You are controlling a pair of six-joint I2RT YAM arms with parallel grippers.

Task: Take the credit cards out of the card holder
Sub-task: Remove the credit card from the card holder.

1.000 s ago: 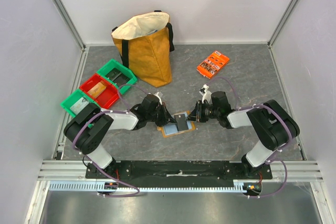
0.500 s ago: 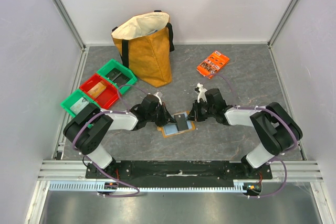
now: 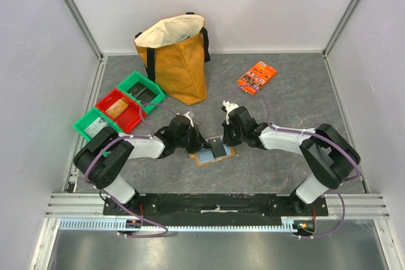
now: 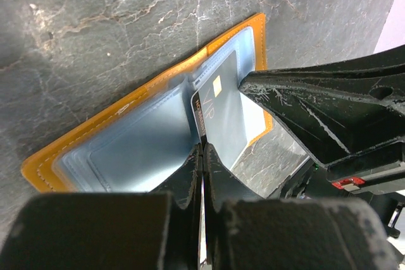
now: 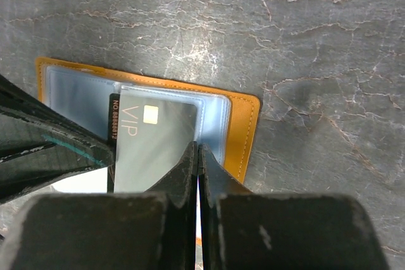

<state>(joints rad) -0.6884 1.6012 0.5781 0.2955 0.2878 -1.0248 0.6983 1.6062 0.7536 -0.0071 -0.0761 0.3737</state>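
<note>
Left gripper [image 4: 202, 156] and right gripper [image 5: 197, 156] are both closed tight.
Their tips touch the grey card [image 5: 155, 140] in the open card holder [image 5: 243, 124].

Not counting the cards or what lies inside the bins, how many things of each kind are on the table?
green bins: 2
red bin: 1
tote bag: 1
orange packet: 1
card holder: 1
Total: 6

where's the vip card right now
Top view, centre: on the arms' side of the tote bag, the grey VIP card lies on the open card holder, between the left claw and right claw.
</note>
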